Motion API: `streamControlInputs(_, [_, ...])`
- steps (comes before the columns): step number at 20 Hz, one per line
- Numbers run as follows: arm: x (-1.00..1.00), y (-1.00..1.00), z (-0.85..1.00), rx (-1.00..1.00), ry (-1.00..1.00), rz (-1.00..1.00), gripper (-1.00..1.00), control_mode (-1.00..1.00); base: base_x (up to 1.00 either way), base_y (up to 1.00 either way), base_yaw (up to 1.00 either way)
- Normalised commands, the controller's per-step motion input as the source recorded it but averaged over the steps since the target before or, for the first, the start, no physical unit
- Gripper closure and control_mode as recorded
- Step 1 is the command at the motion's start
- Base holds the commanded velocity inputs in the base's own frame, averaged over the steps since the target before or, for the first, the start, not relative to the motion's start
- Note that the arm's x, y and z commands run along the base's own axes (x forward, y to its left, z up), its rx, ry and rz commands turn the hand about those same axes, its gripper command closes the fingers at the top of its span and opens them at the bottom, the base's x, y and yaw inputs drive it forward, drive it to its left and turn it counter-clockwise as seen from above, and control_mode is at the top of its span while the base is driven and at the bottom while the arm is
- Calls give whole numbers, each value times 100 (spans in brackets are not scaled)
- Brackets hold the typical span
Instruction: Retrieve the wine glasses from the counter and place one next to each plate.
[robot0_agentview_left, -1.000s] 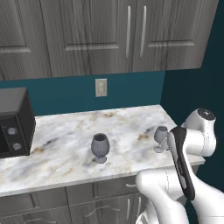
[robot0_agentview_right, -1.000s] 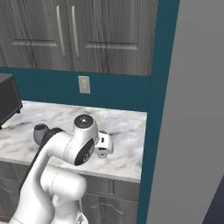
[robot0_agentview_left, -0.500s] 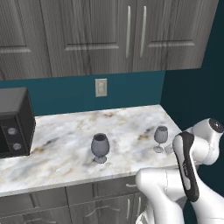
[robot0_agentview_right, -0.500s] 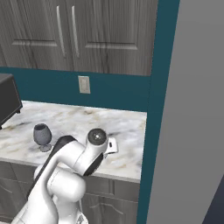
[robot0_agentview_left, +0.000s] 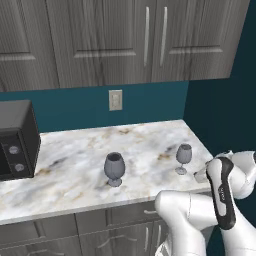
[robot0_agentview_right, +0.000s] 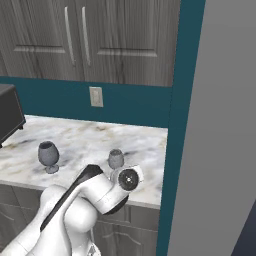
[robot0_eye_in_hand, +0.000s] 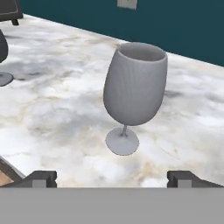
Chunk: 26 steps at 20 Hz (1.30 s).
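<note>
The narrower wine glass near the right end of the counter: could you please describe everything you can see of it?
The narrower wine glass is smoky grey and looks like faintly ribbed glass, with a tall rounded bowl, a short thin stem and a round flat foot. It stands upright and empty on the marble counter, near its right end and front edge, well apart from the wider glass. Nothing touches it but the counter. The open gripper faces it from close by, its fingertips short of the foot.

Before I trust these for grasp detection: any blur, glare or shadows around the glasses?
Hand view: narrower wine glass sharp, faint shadow at its foot, no glare. Left base view: wider wine glass crisp on the marble counter, lighting flat and even.
</note>
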Motion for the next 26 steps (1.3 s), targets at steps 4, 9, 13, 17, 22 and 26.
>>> streamControlInputs(4, [29,0,-19,3,-1,11,-100,-100,0,0,0])
streamControlInputs(9, [40,19,-7,1,0,6,-100,-100,0,0,0])
streamControlInputs(13, [33,15,-11,3,0,4,-100,-100,0,0,0])
streamControlInputs(17, [15,15,-15,10,0,13,-100,-100,0,0,0])
streamControlInputs(22, [5,1,-13,8,0,17,-100,-100,0,0,0])
streamControlInputs(26, [1,0,-9,5,0,7,-100,-100,0,0,0])
